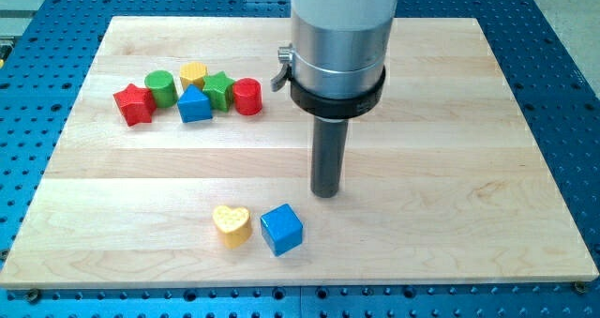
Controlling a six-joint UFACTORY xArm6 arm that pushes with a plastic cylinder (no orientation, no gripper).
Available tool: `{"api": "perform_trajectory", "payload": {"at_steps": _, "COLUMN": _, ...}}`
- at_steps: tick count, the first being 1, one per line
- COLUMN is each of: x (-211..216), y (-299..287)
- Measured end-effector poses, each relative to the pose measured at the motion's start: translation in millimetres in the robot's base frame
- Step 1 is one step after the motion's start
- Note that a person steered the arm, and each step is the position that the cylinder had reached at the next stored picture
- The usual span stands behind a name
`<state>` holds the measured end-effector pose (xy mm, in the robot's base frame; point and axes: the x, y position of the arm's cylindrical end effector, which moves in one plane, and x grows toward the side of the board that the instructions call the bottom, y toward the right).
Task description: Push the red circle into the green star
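My arm carries no claw, so there is nothing to be open or closed and nothing is held; it ends only in a dark rod. My tip [325, 192] stands on the bare wood of the counter [450, 121], a little right of the middle of the view, and it touches no block.

The nearest things are two blocks toward the view's bottom left of my tip: a blue cube [281, 229], near but apart from the tip, and a yellow heart [231, 225] just beside the cube on its left side, with a thin gap between them.

The task's blocks are in a group well apart from my tip, toward the view's top left. The red circle [247, 97] is at the right end of this group. The green star [219, 89] is directly on its left, and the two seem to touch. In front of the star lies a blue triangle [194, 104], and behind it a yellow block [193, 74] whose shape I cannot tell for sure. Further left are a green circle [161, 88] and then a red star [134, 103] at the left end.

Between my tip and the red circle the wood is free.

I can read no writing or label anywhere.
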<state>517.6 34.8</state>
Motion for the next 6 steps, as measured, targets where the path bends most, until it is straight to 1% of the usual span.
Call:
{"api": "perform_trajectory", "payload": {"at_steps": 1, "x": -1.3, "y": 5.3}}
{"api": "perform_trajectory", "payload": {"at_steps": 2, "x": 4.1, "y": -6.1}}
{"api": "perform_trajectory", "payload": {"at_steps": 3, "x": 22.7, "y": 2.7}}
{"api": "perform_trajectory", "payload": {"at_steps": 4, "x": 23.4, "y": -14.7}}
{"api": "perform_trajectory", "payload": {"at_steps": 5, "x": 20.0, "y": -30.0}}
{"api": "perform_trajectory", "payload": {"at_steps": 6, "x": -18.2, "y": -28.6}}
